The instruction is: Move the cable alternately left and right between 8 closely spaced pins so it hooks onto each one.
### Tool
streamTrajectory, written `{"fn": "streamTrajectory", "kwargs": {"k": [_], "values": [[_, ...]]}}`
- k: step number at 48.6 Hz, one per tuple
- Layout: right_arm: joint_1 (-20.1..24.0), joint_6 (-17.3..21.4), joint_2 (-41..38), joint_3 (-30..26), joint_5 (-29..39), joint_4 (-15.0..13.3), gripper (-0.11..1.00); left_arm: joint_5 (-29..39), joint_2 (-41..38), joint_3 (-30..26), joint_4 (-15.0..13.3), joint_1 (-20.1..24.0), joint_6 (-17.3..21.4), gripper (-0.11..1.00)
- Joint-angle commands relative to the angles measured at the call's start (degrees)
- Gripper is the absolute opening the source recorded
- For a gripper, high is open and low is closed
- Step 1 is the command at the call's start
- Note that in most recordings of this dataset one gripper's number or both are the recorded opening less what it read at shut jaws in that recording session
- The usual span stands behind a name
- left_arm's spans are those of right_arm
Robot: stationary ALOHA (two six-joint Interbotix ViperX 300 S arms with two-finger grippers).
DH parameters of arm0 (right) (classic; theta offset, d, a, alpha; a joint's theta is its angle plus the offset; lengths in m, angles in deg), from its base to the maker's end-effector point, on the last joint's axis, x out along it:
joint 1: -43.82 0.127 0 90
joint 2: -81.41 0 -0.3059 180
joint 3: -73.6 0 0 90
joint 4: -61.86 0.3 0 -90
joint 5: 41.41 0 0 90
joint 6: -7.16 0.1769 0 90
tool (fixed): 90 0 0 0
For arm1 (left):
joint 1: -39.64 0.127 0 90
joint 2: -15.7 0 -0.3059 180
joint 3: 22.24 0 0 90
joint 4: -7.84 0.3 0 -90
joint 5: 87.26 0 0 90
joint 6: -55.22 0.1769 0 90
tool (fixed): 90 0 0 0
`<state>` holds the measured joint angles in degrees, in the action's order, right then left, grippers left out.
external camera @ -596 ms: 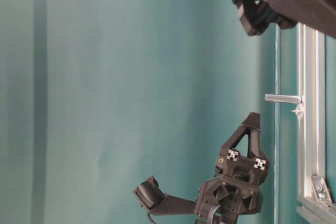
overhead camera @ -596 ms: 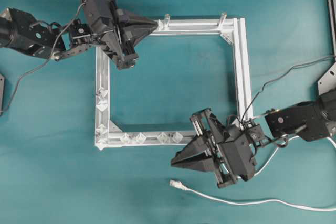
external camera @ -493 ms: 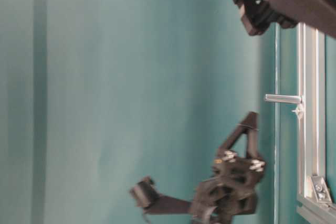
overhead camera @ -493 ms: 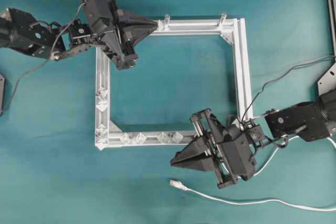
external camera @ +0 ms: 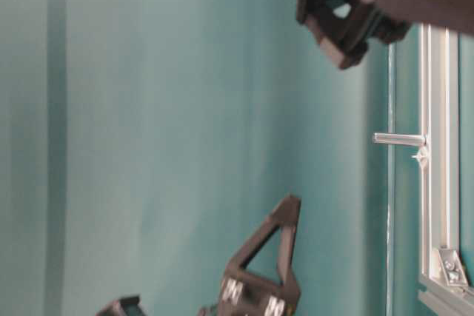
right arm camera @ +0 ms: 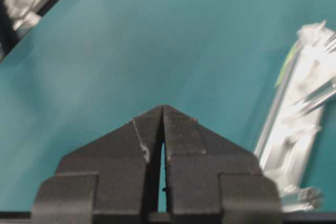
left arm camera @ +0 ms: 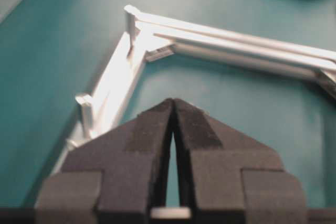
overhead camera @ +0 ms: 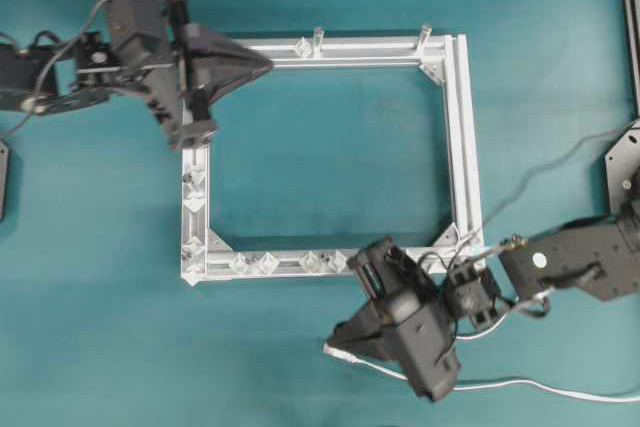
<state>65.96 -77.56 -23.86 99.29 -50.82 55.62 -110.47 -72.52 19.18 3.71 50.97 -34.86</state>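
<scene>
The cable [overhead camera: 500,384] lies loose on the teal table below the frame, its plug [overhead camera: 332,351] at the left end. My right gripper [overhead camera: 340,335] hovers just above and beside the plug, shut and empty [right arm camera: 163,108]; the cable is out of the right wrist view. The pins [overhead camera: 268,263] sit in pairs along the bottom rail and on the left rail [overhead camera: 193,203]. My left gripper [overhead camera: 268,64] is shut with nothing in it [left arm camera: 173,101], near the frame's top left corner.
The silver square frame [overhead camera: 460,147] fills the middle of the table, with two upright metal posts [overhead camera: 318,37] [overhead camera: 425,32] on its top rail. One post [external camera: 398,138] shows in the table-level view. Black robot wires [overhead camera: 540,152] trail at the right.
My left arm has drawn back to the left, off the frame's top rail. My right gripper has shifted a little and turned toward the cable's plug. Both stay shut.
</scene>
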Motion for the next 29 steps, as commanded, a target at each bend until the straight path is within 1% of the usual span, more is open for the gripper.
{"fn": "streamTrajectory", "kwargs": {"k": [1, 4, 5, 11, 15, 19, 21, 26, 27, 29], "values": [[1.3, 2.1, 1.6, -3.3, 6.2, 0.0, 0.0, 1.9, 3.9, 0.7, 0.2, -0.8, -0.1, 0.0], [1.8, 4.9, 1.6, -4.7, 10.6, 0.0, 0.0, 3.3, 5.6, 1.7, 0.2, -1.1, -0.2, 0.0], [1.8, 5.4, 1.6, -4.8, 11.2, 0.0, 0.0, 3.6, 6.2, 1.9, 0.2, -1.1, -0.2, 0.0], [1.8, 11.7, 1.6, -6.8, 18.5, 0.0, 0.0, 5.9, 9.1, 3.7, 0.2, -1.3, -0.4, 0.0], [1.8, 16.6, 1.6, -7.7, 22.4, 0.0, 0.0, 7.5, 11.0, 4.7, 0.2, -1.5, -0.7, 0.0], [1.8, 20.2, 1.6, -8.4, 25.0, 0.0, 0.0, 9.0, 12.9, 6.2, 0.2, -1.6, -0.8, 0.01], [1.8, 21.4, 1.6, -8.6, 25.9, 0.0, 0.0, 9.6, 14.0, 6.9, 0.2, -1.7, -0.8, 0.06], [1.8, 22.2, 1.4, -9.5, 27.8, 0.0, 0.0, 10.5, 16.9, 9.1, 0.2, -1.7, -0.8, 0.3], [1.8, 22.2, 1.3, -9.6, 28.0, 0.0, 0.0, 10.5, 17.5, 9.4, 0.2, -1.7, -0.8, 0.33], [1.8, 22.3, 1.2, -10.0, 28.6, 0.0, 0.0, 10.5, 19.1, 10.4, 0.2, -1.8, -0.8, 0.33]]}}
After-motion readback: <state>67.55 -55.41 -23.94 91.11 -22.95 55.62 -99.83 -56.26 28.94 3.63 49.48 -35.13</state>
